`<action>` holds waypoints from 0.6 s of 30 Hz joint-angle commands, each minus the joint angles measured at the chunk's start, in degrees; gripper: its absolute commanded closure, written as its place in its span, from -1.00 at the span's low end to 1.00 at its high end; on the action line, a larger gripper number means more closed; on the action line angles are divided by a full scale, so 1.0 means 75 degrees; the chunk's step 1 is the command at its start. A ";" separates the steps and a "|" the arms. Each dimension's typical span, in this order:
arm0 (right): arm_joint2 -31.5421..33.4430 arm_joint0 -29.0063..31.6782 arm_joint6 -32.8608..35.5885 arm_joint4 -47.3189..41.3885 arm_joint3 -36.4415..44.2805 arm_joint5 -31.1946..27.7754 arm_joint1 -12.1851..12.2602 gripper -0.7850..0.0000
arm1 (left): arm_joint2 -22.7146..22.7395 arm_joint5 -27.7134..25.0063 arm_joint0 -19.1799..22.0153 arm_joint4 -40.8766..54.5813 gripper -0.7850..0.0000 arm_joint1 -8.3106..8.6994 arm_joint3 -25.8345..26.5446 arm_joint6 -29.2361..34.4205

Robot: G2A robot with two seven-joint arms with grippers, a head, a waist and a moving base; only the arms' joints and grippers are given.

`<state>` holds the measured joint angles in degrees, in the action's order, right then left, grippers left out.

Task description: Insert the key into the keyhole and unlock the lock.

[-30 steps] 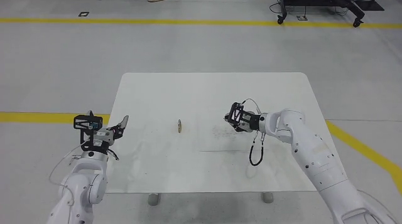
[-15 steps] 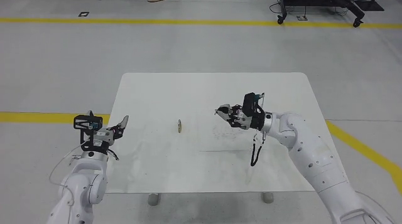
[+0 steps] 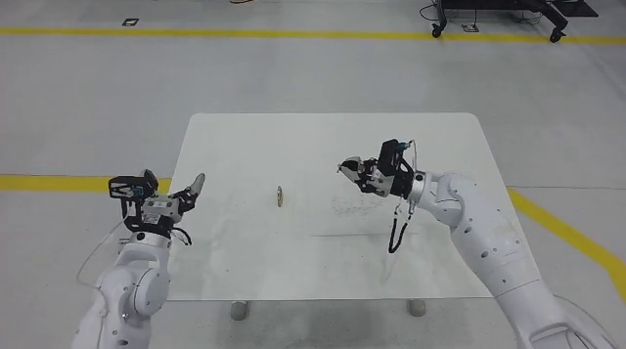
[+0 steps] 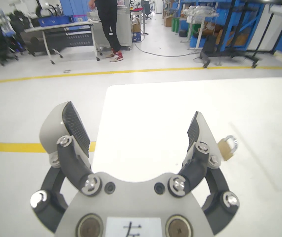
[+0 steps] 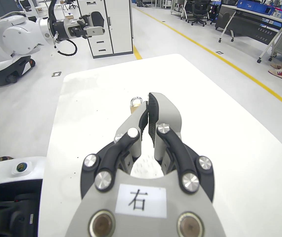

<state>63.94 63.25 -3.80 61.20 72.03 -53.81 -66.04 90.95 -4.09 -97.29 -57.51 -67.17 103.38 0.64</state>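
Midway across the tabletop (image 3: 293,144), a brass padlock (image 3: 279,196) lies between the left hand (image 4: 131,122), spread open at the edge, and the right hand (image 5: 147,104), clenched nearby

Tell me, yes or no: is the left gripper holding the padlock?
No. The left gripper is open and empty, and the padlock lies on the table, apart from it.

You are looking at a small brass padlock (image 3: 280,196) with a silver shackle; it is sitting alone near the middle of the white bench (image 3: 293,144).
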 commanded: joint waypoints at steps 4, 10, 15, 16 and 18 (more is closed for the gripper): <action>-0.0512 0.0026 -0.0692 -0.1507 -0.0390 -0.0050 -0.0234 1.00 | -0.0412 -0.0617 0.0891 0.5232 -1.00 -0.0175 -0.0619 0.1190; -0.0922 -0.0416 -0.1033 -0.2637 -0.0953 -0.0143 -0.0490 1.00 | -0.0784 -0.0766 0.2225 0.8388 -1.00 -0.0236 -0.1683 0.3645; -0.0892 -0.0507 -0.0992 -0.2508 -0.0983 0.0002 -0.0497 1.00 | -0.0746 -0.0740 0.2442 0.8555 -1.00 -0.0220 -0.1848 0.3991; -0.0892 -0.0507 -0.0992 -0.2508 -0.0983 0.0002 -0.0497 1.00 | -0.0746 -0.0740 0.2442 0.8555 -1.00 -0.0220 -0.1848 0.3991; -0.0892 -0.0507 -0.0992 -0.2508 -0.0983 0.0002 -0.0497 1.00 | -0.0746 -0.0740 0.2442 0.8555 -1.00 -0.0220 -0.1848 0.3991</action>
<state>57.25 59.45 -11.23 42.41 64.66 -53.79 -69.77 85.36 -9.65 -78.98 6.64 -68.81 89.52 30.56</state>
